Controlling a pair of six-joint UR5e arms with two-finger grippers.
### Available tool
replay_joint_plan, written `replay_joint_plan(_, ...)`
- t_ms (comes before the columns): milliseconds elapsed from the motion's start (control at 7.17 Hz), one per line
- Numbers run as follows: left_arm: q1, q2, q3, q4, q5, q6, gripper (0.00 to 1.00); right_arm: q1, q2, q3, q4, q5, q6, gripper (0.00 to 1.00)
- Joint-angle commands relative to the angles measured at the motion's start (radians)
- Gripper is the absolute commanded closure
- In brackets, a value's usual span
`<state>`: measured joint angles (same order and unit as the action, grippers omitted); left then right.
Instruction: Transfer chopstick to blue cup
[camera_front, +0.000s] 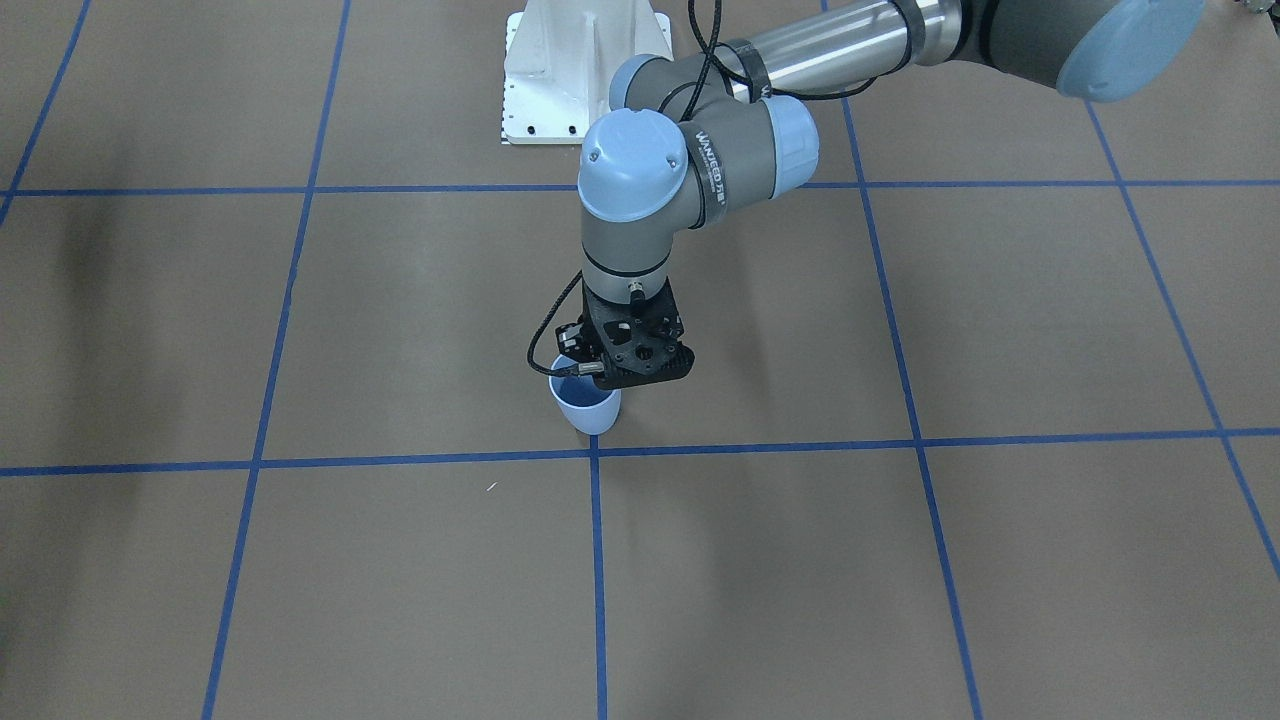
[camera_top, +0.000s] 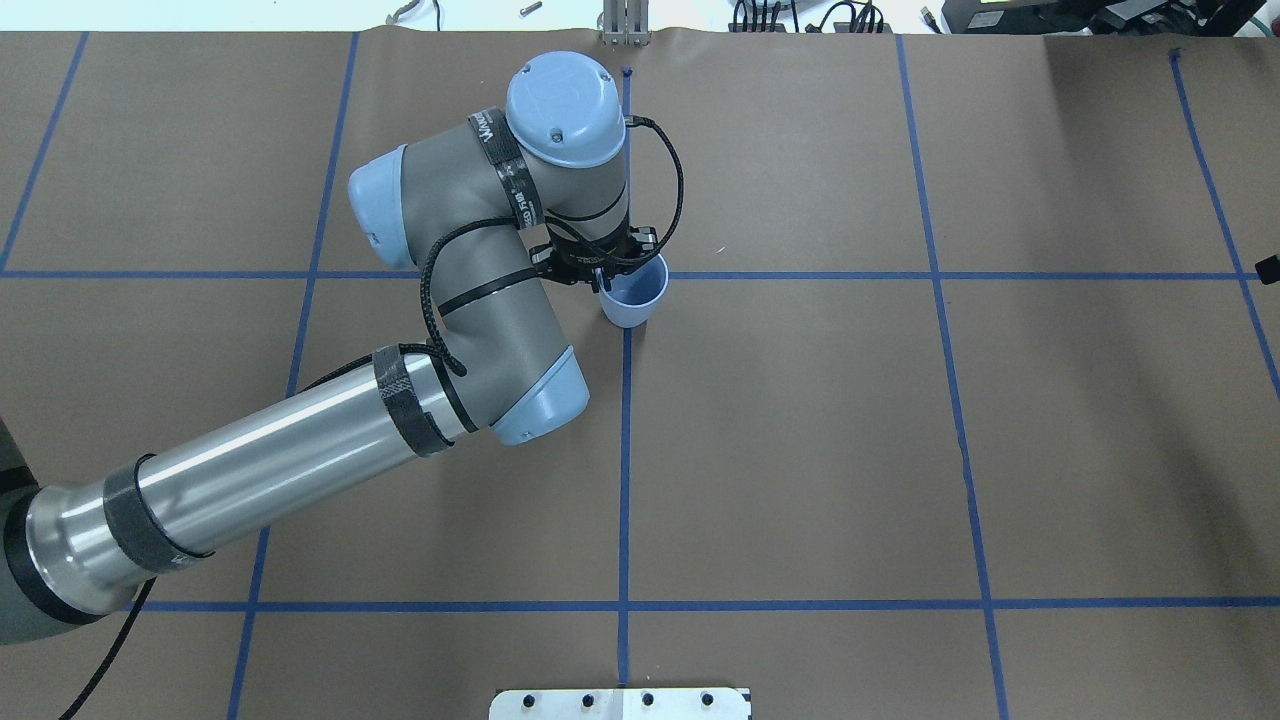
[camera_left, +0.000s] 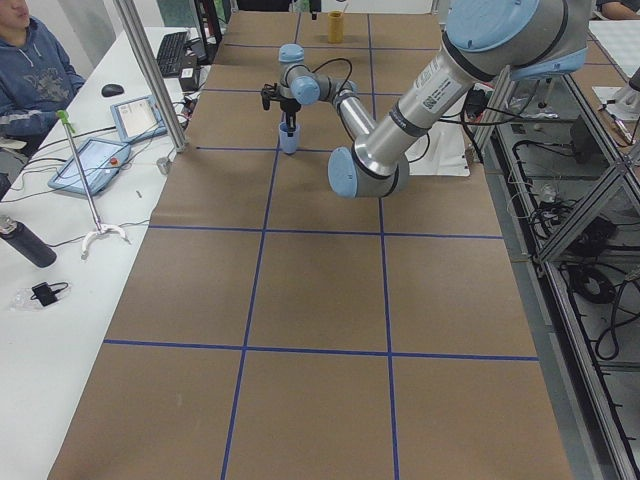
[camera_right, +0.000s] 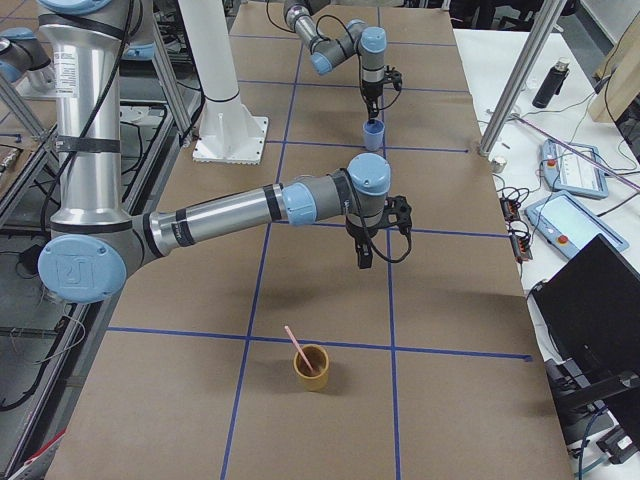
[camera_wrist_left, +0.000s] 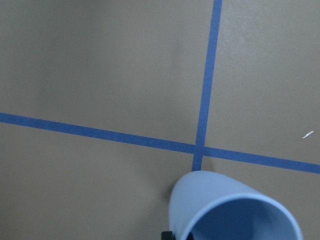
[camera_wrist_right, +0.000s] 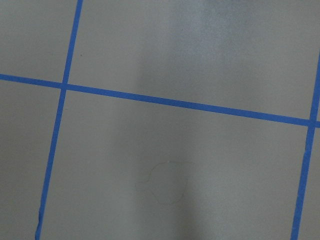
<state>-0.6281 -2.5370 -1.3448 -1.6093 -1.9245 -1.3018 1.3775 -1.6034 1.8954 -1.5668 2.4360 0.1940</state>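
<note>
Over the blue cup (camera_top: 634, 296) hangs the left end effector (camera_top: 600, 280), pointing straight down, with the wrist and camera mount covering most of it. From overhead one dark finger (camera_top: 598, 285) shows at the cup's rim on the arm's side. The fingers are nearly closed, pinching the cup's wall (the wrist camera catches only a black sliver at the bottom edge).

The cup stands upright on the desk (camera_top: 900, 450), just beside a crossing of the blue tape lines (camera_top: 625, 450). In the left wrist view its open mouth faces the lens and the inside is dark blue.

The chopstick (camera_right: 298, 346), a pink one, is well apart from the blue cup, at the desk's end on the robot's right. It leans tilted in a yellow cup (camera_right: 311, 369), its upper end sticking out above the rim.

The right end effector (camera_right: 363, 255) hangs above bare desk between the two cups, nearer the yellow one, and points down. It shows only in that side view, its fingers wide open. Its wrist camera looks on brown desk and tape lines.

A person (camera_left: 30, 70) in a blue hoodie sits at the white side table (camera_left: 40, 330).
</note>
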Motion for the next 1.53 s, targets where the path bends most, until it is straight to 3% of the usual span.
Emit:
replay_joint_plan(0,-0.019,0.003,-0.069,-0.010,-0.014,-0.001,0.31,-0.002,0.000,0.004,0.001,0.000,0.013,0.00)
replay_joint_plan(279,-0.112,0.204,-0.346,-0.001,-0.117,0.003,0.20,0.038,-0.022,0.010,-0.001,-0.011,0.036,0.00)
replay_joint_plan(419,-0.148,0.301,-0.432,-0.003,-0.120,0.006,0.06,0.119,-0.058,0.013,-0.002,-0.014,0.019,0.00)
replay_joint_plan(698,-0.191,0.331,-0.441,-0.003,-0.116,0.079,0.03,0.278,-0.180,0.008,-0.004,-0.072,-0.190,0.01)
replay_joint_plan(837,-0.203,0.331,-0.435,-0.004,-0.119,0.090,0.03,0.290,-0.247,0.014,0.001,-0.116,-0.202,0.01)
replay_joint_plan(977,-0.202,0.330,-0.438,-0.004,-0.120,0.088,0.03,0.290,-0.315,0.011,0.046,-0.118,-0.159,0.02)
replay_joint_plan(1256,-0.199,0.328,-0.436,-0.007,-0.119,0.085,0.03,0.285,-0.348,0.007,0.283,-0.126,0.267,0.01)
replay_joint_plan(1395,-0.199,0.330,-0.435,-0.009,-0.119,0.085,0.03,0.285,-0.368,0.007,0.325,-0.139,0.294,0.01)
